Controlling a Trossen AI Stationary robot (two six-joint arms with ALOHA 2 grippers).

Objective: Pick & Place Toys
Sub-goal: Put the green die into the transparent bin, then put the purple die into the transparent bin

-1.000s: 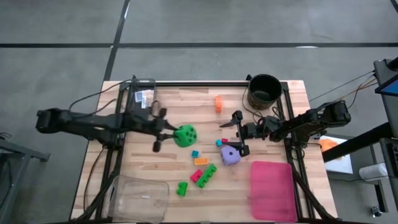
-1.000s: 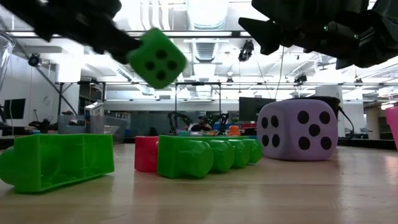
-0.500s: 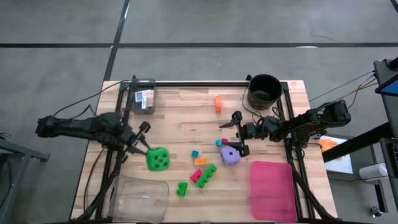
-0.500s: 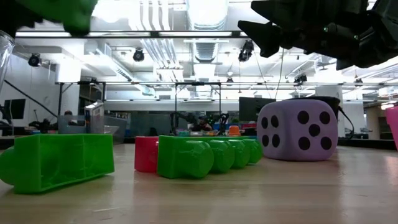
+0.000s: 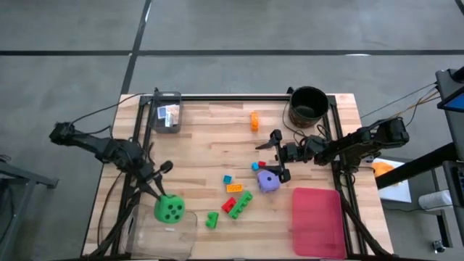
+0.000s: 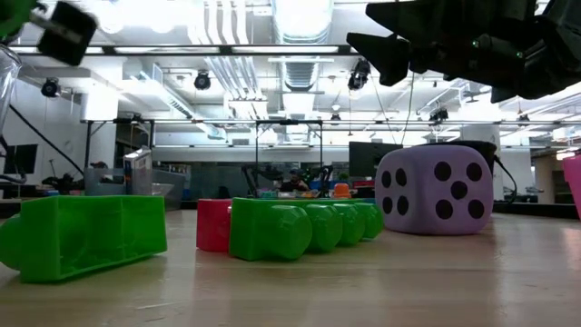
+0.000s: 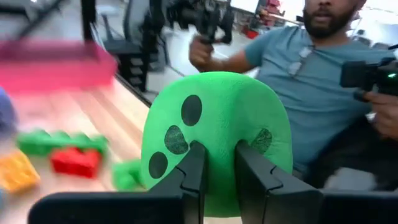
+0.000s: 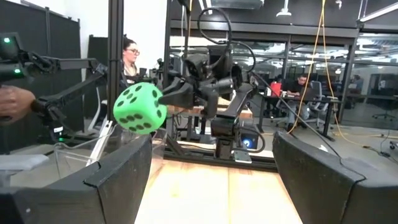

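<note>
Green die (image 5: 171, 209) (gripped) now over bin (image 5: 142, 234)

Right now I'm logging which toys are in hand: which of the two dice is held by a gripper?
The green die: the left gripper is shut on it above the clear bin. The purple die lies on the table by the open right gripper.

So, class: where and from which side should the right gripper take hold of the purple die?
Probably from above, closing on two opposite flat faces. The purple die rests flat on the table, soft-cornered, and the right gripper hovers open right beside it. A teal brick crowds one side.
</note>
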